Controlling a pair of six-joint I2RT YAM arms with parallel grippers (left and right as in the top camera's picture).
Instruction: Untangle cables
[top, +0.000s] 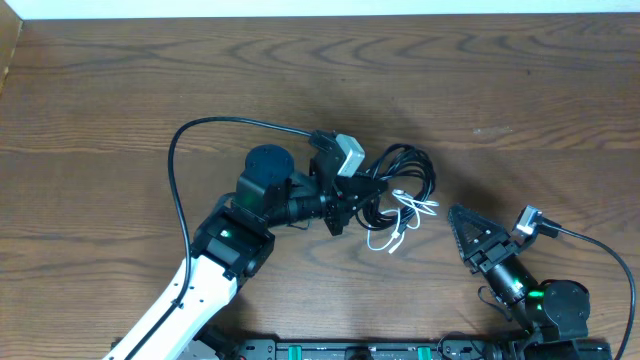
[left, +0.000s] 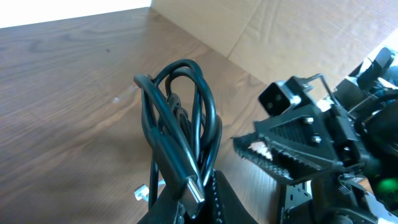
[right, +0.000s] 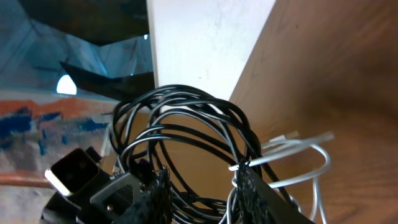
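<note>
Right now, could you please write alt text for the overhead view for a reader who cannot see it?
The left gripper is shut on a bundle of black cables in the middle of the wooden table, with a white cable looped beside it. The right gripper sits to the right, open, holding nothing.

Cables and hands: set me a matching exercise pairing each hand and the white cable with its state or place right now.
Column one:
1. left hand
2. right hand
3. white cable

Column two:
A. open, holding nothing, apart from the tangle
B. looped beside the black cables, between the hands
C. shut on the black cables

Pairs: 1-C, 2-A, 3-B.
</note>
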